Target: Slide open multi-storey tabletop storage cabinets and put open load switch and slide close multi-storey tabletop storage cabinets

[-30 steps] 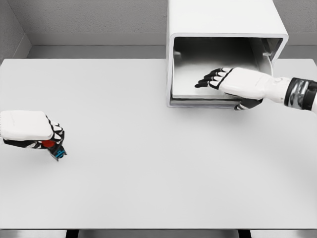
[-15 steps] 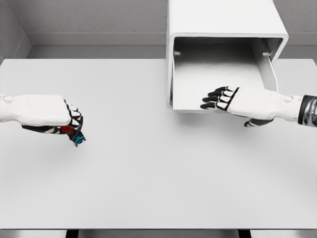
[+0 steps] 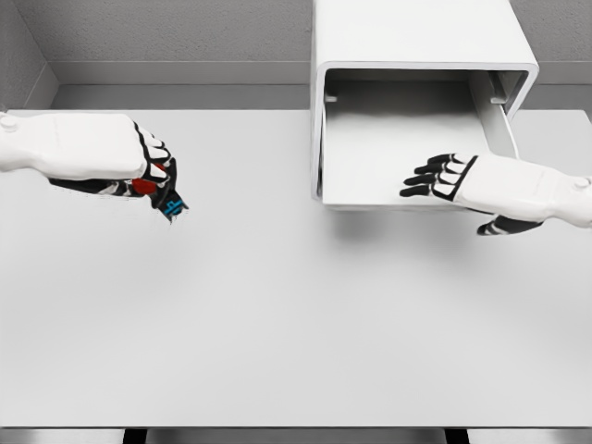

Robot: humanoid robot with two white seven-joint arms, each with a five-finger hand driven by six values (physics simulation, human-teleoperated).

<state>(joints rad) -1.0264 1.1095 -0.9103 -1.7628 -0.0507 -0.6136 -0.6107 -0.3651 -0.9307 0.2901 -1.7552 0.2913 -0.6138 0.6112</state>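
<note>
The white storage cabinet (image 3: 416, 37) stands at the table's far edge, right of the middle. Its drawer (image 3: 407, 153) is slid out toward me and looks empty inside. My left hand (image 3: 153, 176) hovers over the left part of the table, fingers curled on the load switch (image 3: 166, 199), a small red, black and blue part that peeks out below the knuckles. My right hand (image 3: 435, 178) floats at the drawer's front right corner, fingers slightly bent and holding nothing; it seems just off the drawer's front edge.
The white table (image 3: 277, 324) stretches wide in front of the cabinet. A grey wall runs behind the table's far edge.
My left hand has risen and travelled right and away from me with the load switch. The drawer has slid out, and my right hand has drawn back to the right off its front.
</note>
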